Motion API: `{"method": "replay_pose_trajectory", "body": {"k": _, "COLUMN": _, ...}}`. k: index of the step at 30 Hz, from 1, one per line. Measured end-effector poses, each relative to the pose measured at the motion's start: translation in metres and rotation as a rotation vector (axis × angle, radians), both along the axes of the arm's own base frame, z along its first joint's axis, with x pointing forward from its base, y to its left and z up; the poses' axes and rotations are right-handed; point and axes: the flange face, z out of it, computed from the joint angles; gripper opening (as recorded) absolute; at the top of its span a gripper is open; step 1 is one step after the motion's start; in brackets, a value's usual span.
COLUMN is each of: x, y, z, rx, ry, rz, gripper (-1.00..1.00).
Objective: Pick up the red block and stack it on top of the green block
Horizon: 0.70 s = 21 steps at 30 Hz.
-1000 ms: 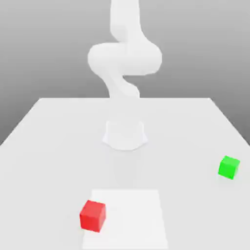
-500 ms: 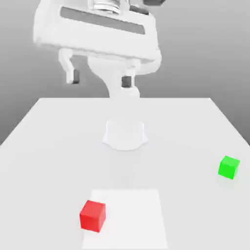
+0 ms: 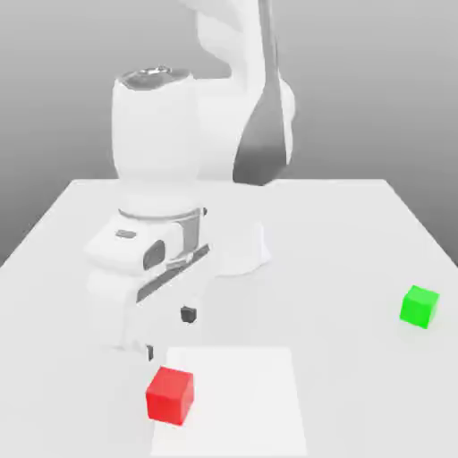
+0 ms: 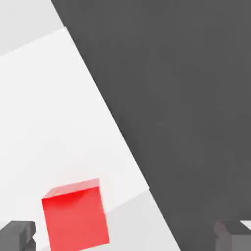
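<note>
On the table (image 3: pixel 349 233), by the exterior view's clock face: at six o'clock, the flat square (image 3: pixel 246 402); at seven, across its nine o'clock edge, the block to lift (image 3: pixel 170 396); at four, well apart from both, the block to stack on (image 3: pixel 419 307). Near the middle, behind the square, the arm's base (image 3: pixel 241 259). At twelve o'clock from the block to lift, nearby, the gripper (image 3: pixel 169 334).

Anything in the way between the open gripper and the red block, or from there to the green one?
Nothing visible stands between the gripper and the red block, nor between that and the green block.
</note>
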Motion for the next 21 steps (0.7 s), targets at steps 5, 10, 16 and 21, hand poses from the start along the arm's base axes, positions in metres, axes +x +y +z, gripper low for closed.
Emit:
{"method": "replay_pose_trajectory", "body": {"k": 5, "x": -0.01, "y": -0.004, "z": -0.061, "rx": -0.003, "ry": 0.05, "rz": 0.084, "gripper": 0.0}}
{"method": "replay_pose_trajectory", "body": {"k": 10, "x": -0.012, "y": -0.004, "z": -0.092, "rx": -0.003, "ry": 0.052, "rz": 0.086, "gripper": -1.0}}
{"method": "replay_pose_trajectory", "body": {"k": 16, "x": -0.012, "y": -0.004, "z": -0.085, "rx": -0.002, "ry": 0.053, "rz": 0.086, "gripper": -1.0}}
{"method": "replay_pose_trajectory", "body": {"k": 21, "x": -0.012, "y": 0.003, "z": -0.034, "rx": 0.0, "ry": 0.053, "rz": 0.086, "gripper": -1.0}}
